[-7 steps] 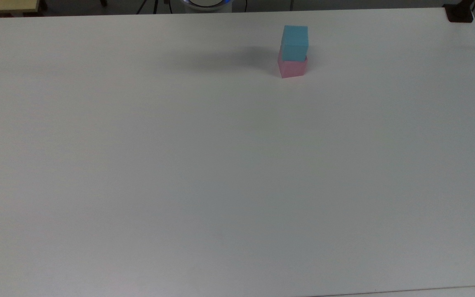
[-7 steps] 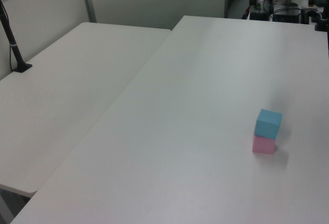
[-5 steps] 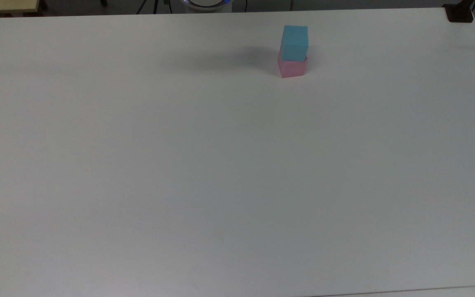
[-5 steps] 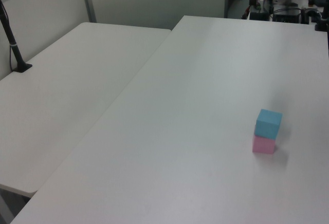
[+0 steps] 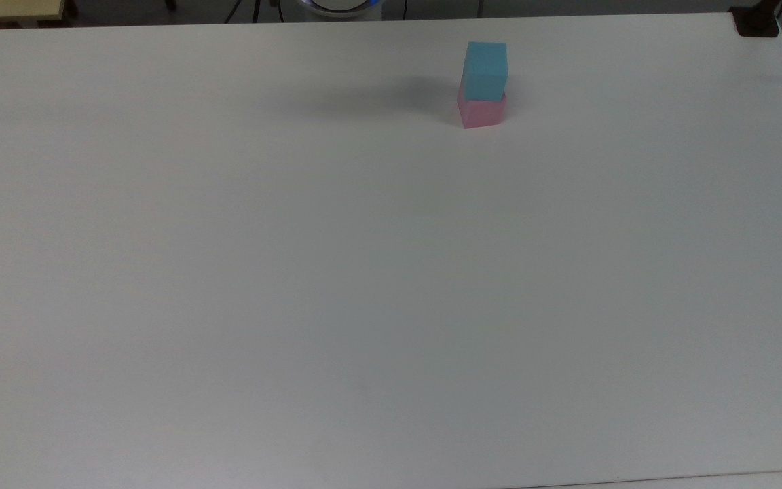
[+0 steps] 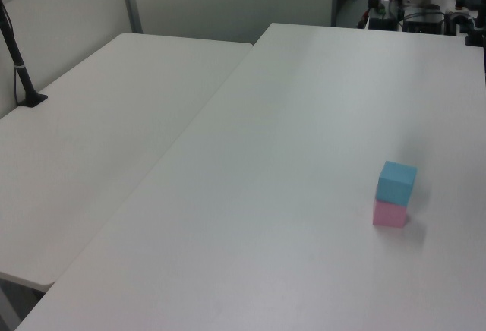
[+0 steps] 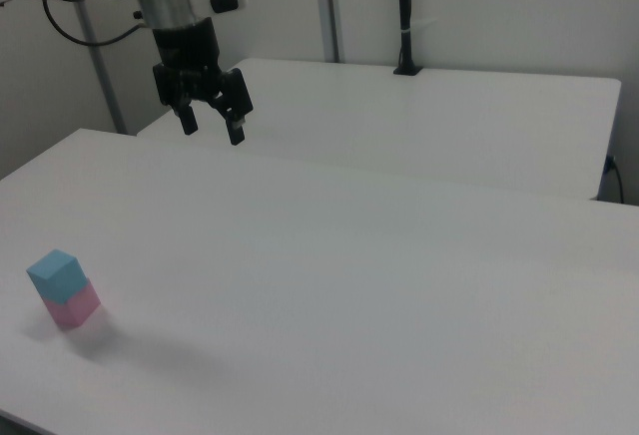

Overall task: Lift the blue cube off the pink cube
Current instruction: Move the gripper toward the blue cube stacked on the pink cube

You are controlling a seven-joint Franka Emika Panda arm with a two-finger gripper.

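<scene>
The blue cube [image 5: 485, 68] sits upright, slightly twisted, on the pink cube [image 5: 480, 113] near the surface's [image 5: 364, 272] far edge in the top view. The end effector [image 7: 211, 123] hangs open, empty, well apart.

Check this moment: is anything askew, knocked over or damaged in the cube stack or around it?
Nothing stands out. The blue cube sits upright on the pink cube, turned slightly relative to it in the top view but fully supported. The table shows no marks or spills. The gripper hangs open, high above the table and far from the stack.
</scene>
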